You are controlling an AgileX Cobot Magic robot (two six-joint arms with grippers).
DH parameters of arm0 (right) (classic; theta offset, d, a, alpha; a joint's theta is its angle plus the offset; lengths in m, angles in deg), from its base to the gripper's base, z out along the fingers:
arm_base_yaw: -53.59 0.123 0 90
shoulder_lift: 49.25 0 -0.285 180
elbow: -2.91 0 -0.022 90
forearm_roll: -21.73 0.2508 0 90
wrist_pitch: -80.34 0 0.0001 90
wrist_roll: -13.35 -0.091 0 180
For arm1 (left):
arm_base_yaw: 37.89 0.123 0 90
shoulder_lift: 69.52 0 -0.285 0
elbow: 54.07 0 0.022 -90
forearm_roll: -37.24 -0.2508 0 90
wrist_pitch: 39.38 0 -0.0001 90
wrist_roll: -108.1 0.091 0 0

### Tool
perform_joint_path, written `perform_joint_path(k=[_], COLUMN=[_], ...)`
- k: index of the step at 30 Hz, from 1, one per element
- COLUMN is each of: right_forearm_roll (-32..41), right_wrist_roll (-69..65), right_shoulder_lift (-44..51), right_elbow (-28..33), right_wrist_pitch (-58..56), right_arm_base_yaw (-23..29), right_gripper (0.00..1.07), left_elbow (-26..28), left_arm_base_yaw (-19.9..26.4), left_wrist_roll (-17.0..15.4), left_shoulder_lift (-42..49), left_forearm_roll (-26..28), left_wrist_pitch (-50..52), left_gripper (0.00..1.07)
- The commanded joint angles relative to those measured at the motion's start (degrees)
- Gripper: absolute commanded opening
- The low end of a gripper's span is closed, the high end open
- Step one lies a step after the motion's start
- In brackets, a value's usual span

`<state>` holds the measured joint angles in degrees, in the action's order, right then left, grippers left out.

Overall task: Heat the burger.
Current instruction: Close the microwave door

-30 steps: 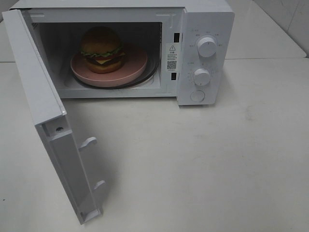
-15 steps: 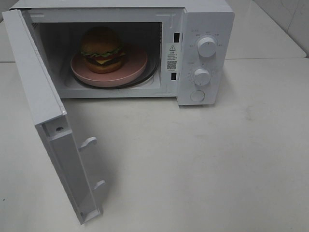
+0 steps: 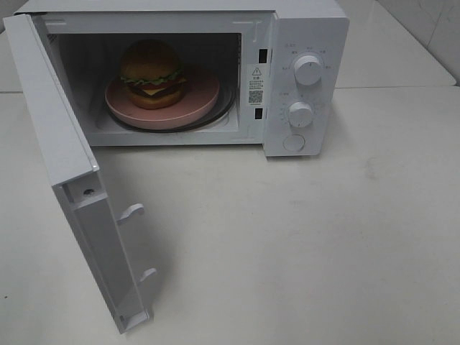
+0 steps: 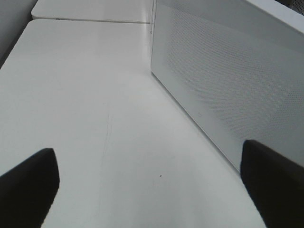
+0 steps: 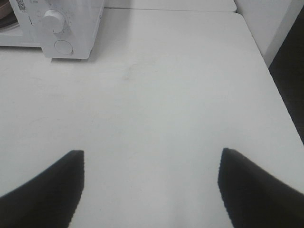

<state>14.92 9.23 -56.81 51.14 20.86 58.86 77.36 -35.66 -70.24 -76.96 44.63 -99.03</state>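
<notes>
Closing door (image 3: pixel 50 122) next: burger (image 3: pixel 151 72) sits on plate (image 3: pixel 205 95) in microwave (image 3: pixel 327 32), 11 o'clock. My left gripper (image 4: pixel 149 187) and right gripper (image 5: pixel 152 185) are spread, empty. I'd push door's free edge, 7 o'clock.

Microwave (image 3: pixel 309 43): the back of its top is cut off by the high view's upper edge.
Knob labels (image 3: pixel 286 66): print too small to read.
Warning sticker (image 3: pixel 256 85): text too small to read.
Pink plate (image 3: pixel 205 93): back rim hidden behind the burger (image 3: pixel 151 72).
Turntable (image 3: pixel 230 106): only a dark arc shows past the plate.
Left gripper (image 4: pixel 147 154): two dark fingertips only, the rest cut off by the lower edge.
Right gripper (image 5: pixel 152 154): likewise, fingertips only.
</notes>
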Motion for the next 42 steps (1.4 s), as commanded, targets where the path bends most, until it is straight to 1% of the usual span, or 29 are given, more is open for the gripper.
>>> perform_joint_path(k=[1,40,42], right_forearm_roll=[0.2,0.2,0.2], right_wrist_roll=[-0.2,-0.2,-0.2], right_shoulder_lift=[1.6,1.6,1.6], right_elbow=[-0.1,-0.1,-0.1], right_wrist_pitch=[0.1,0.1,0.1], right_arm_base_yaw=[-0.5,-0.5,-0.5], right_gripper=[0.75,0.75,0.75], left_elbow=[-0.2,-0.2,0.5], left_arm_base_yaw=[-0.2,-0.2,-0.2], left_wrist_roll=[-0.2,-0.3,-0.3], left_shoulder_lift=[1.1,1.1,0.7], left_forearm_roll=[0.1,0.1,0.1], left_wrist_pitch=[0.5,0.5,1.2], left_gripper=[0.98,0.98,0.98])
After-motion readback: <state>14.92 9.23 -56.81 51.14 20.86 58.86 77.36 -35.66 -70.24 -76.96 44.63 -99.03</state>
